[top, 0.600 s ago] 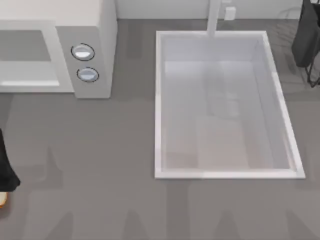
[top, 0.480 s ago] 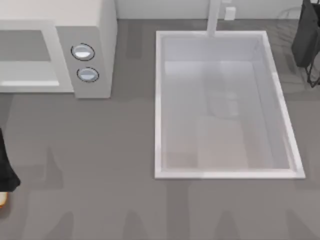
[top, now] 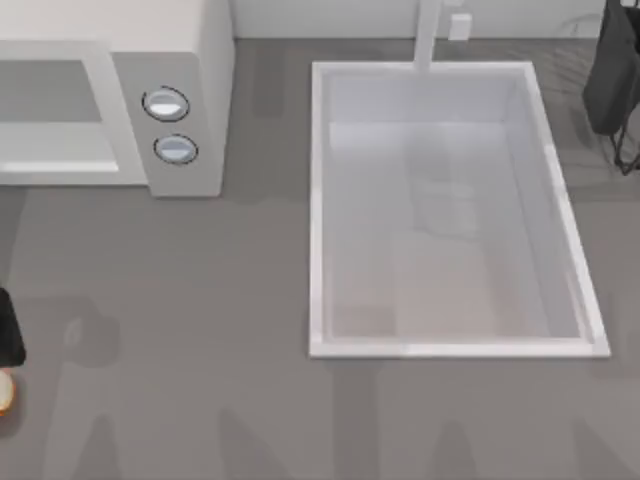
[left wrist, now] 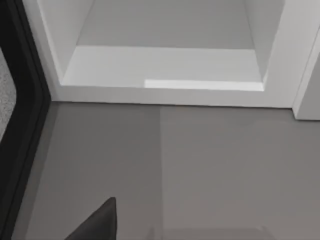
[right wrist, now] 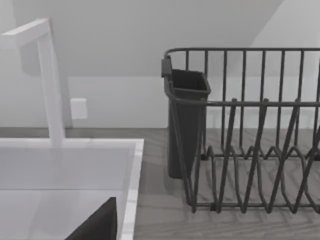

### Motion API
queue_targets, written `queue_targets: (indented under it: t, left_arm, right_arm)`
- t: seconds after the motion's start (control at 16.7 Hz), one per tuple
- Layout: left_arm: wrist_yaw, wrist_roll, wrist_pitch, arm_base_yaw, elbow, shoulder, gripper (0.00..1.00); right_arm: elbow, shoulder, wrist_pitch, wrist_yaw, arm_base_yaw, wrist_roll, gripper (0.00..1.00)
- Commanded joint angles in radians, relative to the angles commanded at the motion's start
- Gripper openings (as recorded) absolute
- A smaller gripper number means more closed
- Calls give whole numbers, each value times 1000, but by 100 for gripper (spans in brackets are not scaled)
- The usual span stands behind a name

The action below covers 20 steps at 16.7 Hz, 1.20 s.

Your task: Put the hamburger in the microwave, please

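At the nine o'clock edge of the top view, toward the lower corner, the left gripper (top: 8, 340) shows as a dark shape; whether its fingers are open or closed cannot be told. The hamburger (top: 4, 392) peeks in just below it, on the grey surface (top: 200, 330). The microwave (top: 110, 100) stands at ten o'clock, cavity open. The sink (top: 450, 348) lies right of centre. The dark holder of a dish rack sits at two o'clock.
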Motion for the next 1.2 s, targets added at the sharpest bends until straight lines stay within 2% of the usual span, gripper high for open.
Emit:
queue_targets:
  t: [0.36, 0.6, 0.9, 1.2]
  left_arm:
    - [2, 14, -323, 45, 302, 635, 100]
    - [4, 23, -507, 75, 478, 956, 100]
    - [5, 31, -654, 99, 619, 1141, 100]
    - [5, 31, -659, 95, 623, 1145, 100]
  right_arm:
    - [0, 0, 0, 0, 0, 0, 100]
    - [0, 0, 0, 0, 0, 0, 100]
    - [0, 0, 0, 0, 0, 0, 100]
    - [0, 0, 0, 0, 0, 0, 100]
